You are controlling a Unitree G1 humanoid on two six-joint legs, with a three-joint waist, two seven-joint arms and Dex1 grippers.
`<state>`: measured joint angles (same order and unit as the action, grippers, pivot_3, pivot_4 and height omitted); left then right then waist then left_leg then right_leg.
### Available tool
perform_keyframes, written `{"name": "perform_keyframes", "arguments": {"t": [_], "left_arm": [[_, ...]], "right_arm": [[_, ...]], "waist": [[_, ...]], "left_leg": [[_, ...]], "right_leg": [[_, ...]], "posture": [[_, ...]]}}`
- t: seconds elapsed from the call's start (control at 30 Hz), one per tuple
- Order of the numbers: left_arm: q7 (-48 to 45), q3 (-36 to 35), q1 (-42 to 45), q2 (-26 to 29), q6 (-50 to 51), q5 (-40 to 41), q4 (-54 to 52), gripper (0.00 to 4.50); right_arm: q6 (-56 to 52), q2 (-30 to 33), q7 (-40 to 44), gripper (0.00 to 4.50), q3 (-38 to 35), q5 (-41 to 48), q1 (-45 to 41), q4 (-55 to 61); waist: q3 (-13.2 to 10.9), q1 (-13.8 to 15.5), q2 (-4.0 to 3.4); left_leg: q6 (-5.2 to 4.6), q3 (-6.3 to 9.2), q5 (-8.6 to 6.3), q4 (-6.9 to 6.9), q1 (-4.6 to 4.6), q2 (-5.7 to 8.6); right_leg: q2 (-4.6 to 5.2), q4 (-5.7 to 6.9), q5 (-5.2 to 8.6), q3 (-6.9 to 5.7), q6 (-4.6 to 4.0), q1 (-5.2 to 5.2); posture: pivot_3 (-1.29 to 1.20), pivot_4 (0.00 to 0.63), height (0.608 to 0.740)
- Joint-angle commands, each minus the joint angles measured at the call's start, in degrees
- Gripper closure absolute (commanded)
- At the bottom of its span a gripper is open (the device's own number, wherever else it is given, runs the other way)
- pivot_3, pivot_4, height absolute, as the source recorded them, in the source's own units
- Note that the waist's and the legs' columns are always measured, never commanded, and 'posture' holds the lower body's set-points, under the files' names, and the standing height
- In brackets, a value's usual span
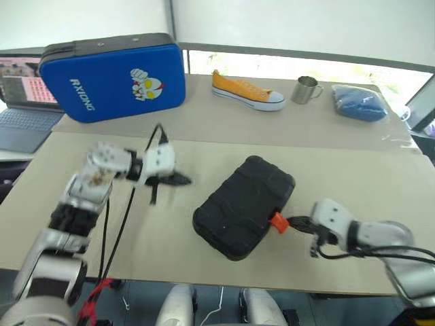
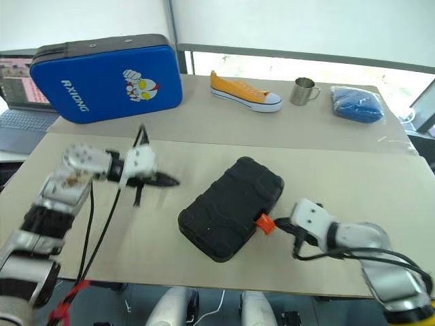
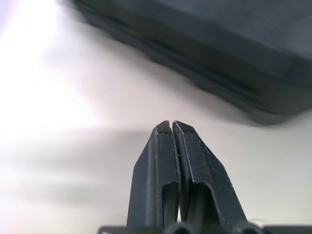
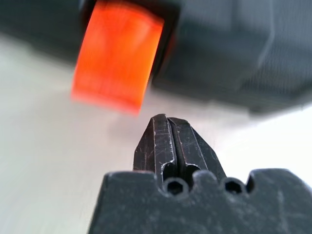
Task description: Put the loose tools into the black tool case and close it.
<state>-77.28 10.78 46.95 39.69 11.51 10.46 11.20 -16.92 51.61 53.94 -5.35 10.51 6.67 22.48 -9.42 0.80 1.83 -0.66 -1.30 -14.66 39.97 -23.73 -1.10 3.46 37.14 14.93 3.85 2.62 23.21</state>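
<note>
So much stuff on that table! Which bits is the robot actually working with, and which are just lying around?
Part of the job:
- black tool case, lid down
- its orange latch
- left gripper, jaws shut, empty
- right gripper, jaws shut, next to the latch

Just lying about:
- blue case
- yellow shoe
- metal mug
- blue cloth
- laptop

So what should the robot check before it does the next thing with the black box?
1. Black tool case lid down: ok, it lies closed on the table.
2. Orange latch snapped shut: cannot tell; it sticks out from the case's edge.
3. Right end effector lined up with the latch: ok, shut, its tip just short of it.
4. Left end effector out of the way: ok, shut, holding nothing, apart from the case.
5. Loose tools all inside: cannot tell, the case hides its contents.
</note>
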Motion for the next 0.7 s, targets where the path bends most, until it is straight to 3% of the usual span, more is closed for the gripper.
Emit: {"name": "perform_keyframes", "arguments": {"t": [0.03, 0.17, 0.3, 0.47, 0.7], "left_arm": [[-2.17, 1.09, 1.96, -2.84, 6.02, 4.9, -7.11, 4.37], [-1.24, 9.8, -0.38, -9.83, 1.46, -0.21, -7.59, 4.37], [-0.48, 16.54, -1.86, -11.31, -8.65, -8.56, -1.49, 4.37], [3.11, 18.68, -1.11, -13.72, -14.23, -13.18, 5.92, 4.37], [2.41, 17.67, -1.8, -13.94, -14.44, -12.21, 5.39, 4.37]], "right_arm": [[0.46, 2.24, 2.44, 4.5, -4.09, 2.22, 1.95, 3.52], [-3.22, 2.07, 3.16, 4.5, -5.35, 6.51, 0.72, 5.61], [-5.35, 1.73, 3.65, 4.5, -5.75, 9.7, 1.48, 8.57], [-6.36, 0.15, 1.23, 4.5, -2.11, 8.73, 1.03, 10.31], [-5.52, -2.86, -1.94, 4.5, 4.26, 4.76, -1.71, 7.46]], "waist": [[0.02, -0.23, -0.04], [0.08, -0.81, -0.13], [0.07, -1.33, -0.13], [0.11, -1.2, -0.17], [0.13, -1.45, -0.19]], "left_leg": [[-0.02, 0.06, -0.01, 0.01, 0.01, 0.02], [-0.02, 0.33, -0.01, -0.05, 0.17, 0.03], [-0.02, 0.43, -0.01, -0.06, 0.19, 0.06], [-0.02, 0.51, -0.01, -0.07, 0.62, 0.11], [-0.02, 0.56, -0.01, -0.09, 0.9, 0.12]], "right_leg": [[0.01, 0.0, 0.0, 0.03, 0.02, -0.02], [-0.02, 0.03, 0.0, 0.1, 0.02, -0.1], [-0.06, 0.04, 0.0, 0.14, 0.01, -0.08], [-0.02, -0.06, 0.01, 0.11, 0.04, -0.63], [-0.03, -0.11, 0.04, 0.09, 0.07, -0.95]], "posture": [[0.0, 0.15, 0.74], [0.0, 0.15, 0.74], [0.0, 0.15, 0.74], [0.0, 0.15, 0.74], [0.0, 0.15, 0.74]]}}
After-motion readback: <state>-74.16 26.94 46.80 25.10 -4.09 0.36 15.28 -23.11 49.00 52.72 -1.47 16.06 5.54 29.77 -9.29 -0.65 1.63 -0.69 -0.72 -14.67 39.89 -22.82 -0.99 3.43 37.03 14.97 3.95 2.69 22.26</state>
